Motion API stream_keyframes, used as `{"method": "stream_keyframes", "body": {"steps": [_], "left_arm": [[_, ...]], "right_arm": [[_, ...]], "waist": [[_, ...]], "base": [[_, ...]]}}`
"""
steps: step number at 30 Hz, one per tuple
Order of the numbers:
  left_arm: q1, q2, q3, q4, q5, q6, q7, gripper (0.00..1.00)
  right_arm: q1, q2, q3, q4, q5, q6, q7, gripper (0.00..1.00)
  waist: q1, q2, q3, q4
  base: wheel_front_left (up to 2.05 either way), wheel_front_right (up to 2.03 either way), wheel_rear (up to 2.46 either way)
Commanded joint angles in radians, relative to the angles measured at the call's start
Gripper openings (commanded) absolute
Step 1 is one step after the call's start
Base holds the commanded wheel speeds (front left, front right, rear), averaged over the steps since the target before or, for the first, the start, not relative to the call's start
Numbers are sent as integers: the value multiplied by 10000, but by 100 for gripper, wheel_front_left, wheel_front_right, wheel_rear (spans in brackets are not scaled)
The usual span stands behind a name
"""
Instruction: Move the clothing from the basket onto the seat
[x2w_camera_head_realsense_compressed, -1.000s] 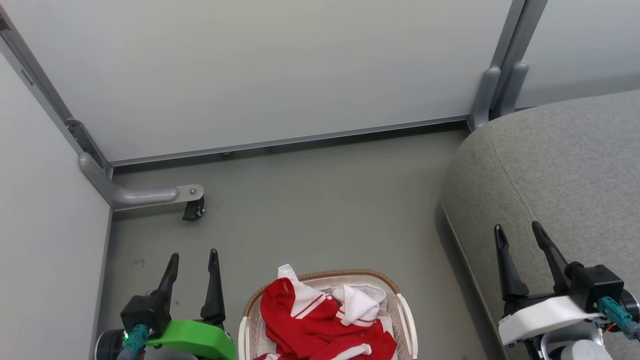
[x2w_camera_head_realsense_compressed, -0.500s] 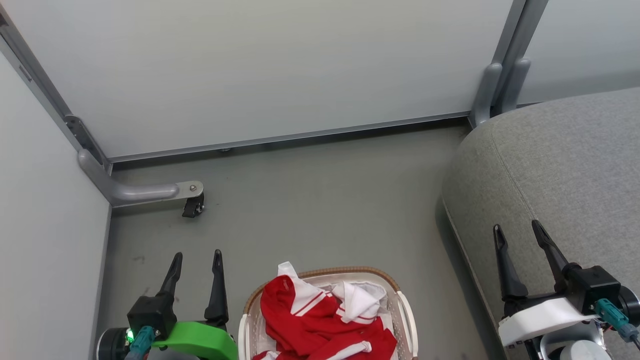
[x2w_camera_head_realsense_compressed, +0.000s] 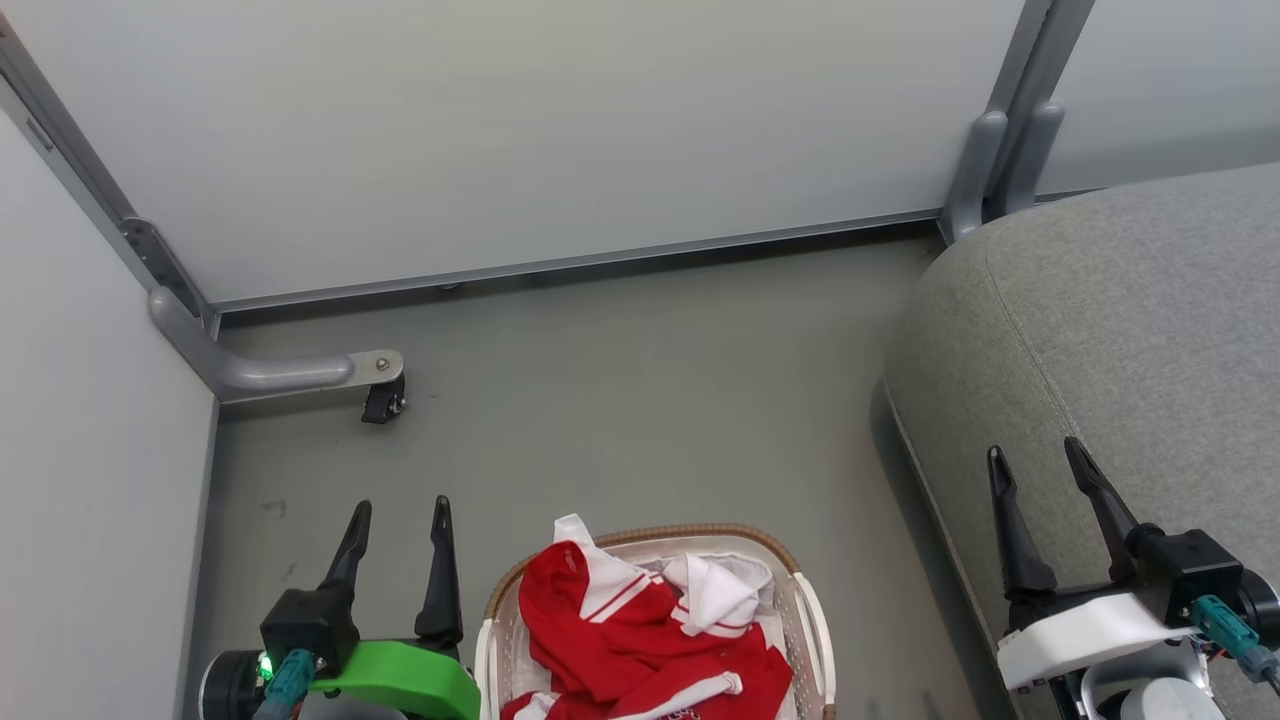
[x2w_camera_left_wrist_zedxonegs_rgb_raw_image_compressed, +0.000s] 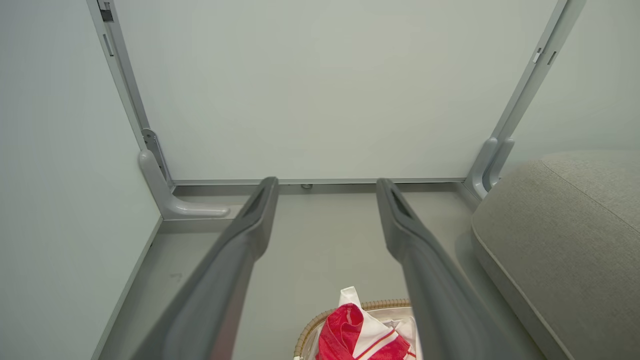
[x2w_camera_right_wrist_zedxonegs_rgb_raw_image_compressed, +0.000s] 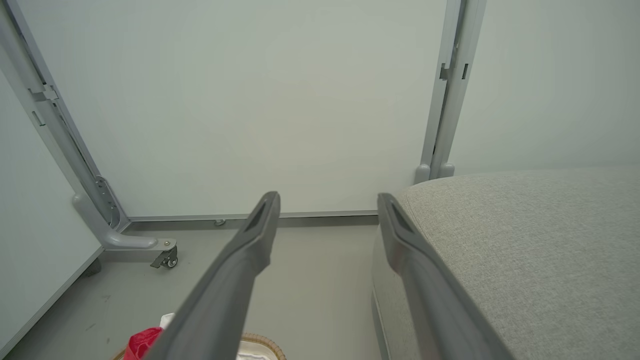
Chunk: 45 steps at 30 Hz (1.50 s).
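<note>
the basket (x2w_camera_head_realsense_compressed: 700, 530) sits on the floor (x2w_camera_head_realsense_compressed: 620, 400), near the robot and in the middle. it is white, with slots in its sides and a tan rim. inside it lies the clothing (x2w_camera_head_realsense_compressed: 620, 640), a soft red heap with white parts and thin stripes. the heap fills most of the basket. one white and red corner pokes up over the far left part of the rim.

the left gripper (x2w_camera_head_realsense_compressed: 401, 503) is just to the left of the basket, beside it but not touching it. its two dark fingers are spread apart and point at the far wall (x2w_camera_head_realsense_compressed: 500, 140). nothing is between them. the clothing is to its right and a bit nearer to the robot.

the seat (x2w_camera_head_realsense_compressed: 1130, 340) is on the right. it is big, rounded and grey-green, with a seam running along it. a strip of bare floor lies between the seat and the basket.

the right gripper (x2w_camera_head_realsense_compressed: 1034, 448) hangs over the near left edge of the seat, well apart from the clothing. its fingers are spread apart too, with nothing in them.

far to the left, a grey metal foot (x2w_camera_head_realsense_compressed: 280, 370) with a small black wheel (x2w_camera_head_realsense_compressed: 380, 402) stands on the floor by the wall.
</note>
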<state>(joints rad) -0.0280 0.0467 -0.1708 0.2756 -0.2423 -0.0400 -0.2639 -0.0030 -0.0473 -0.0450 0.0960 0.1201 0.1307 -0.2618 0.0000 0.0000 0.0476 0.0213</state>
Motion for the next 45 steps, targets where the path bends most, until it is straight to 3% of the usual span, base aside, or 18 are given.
{"method": "stream_keyframes", "body": {"steps": [1, 11, 18, 27, 35, 45], "left_arm": [[-153, 66, -65, 6, 47, -50, -11, 100], [-735, 61, -1139, 932, 420, -500, -11, 100], [-1772, 61, -2259, 2950, 765, -815, -12, 100], [-3493, 128, -3609, 5392, 1263, -913, -10, 100], [-4823, 274, -5343, 7399, 775, -918, -10, 100], [-5822, 208, -7111, 8651, -146, -916, 56, 100]], "right_arm": [[-90, -56, -10, -49, -35, 1, -49, 100], [-534, -56, 9, -127, -41, 1, -49, 100], [-1074, -52, 41, -253, 68, 1, -49, 100], [-2197, -49, 106, -438, 300, 1, -49, 100], [-3110, -47, 247, -546, 527, 1, -49, 100], [-3914, -47, 410, -683, 752, 1, -49, 100]], "waist": [[0, 0, 95, -16], [0, 0, 897, -238], [0, 0, 1866, -562], [0, 0, 3585, -1048], [0, 0, 4945, -1358], [0, 0, 6292, -1584]], "base": [[0, 0, 0], [0, 0, 0], [0, 0, 0], [0, 0, 0], [0, 0, 0], [0, 0, 0]]}}
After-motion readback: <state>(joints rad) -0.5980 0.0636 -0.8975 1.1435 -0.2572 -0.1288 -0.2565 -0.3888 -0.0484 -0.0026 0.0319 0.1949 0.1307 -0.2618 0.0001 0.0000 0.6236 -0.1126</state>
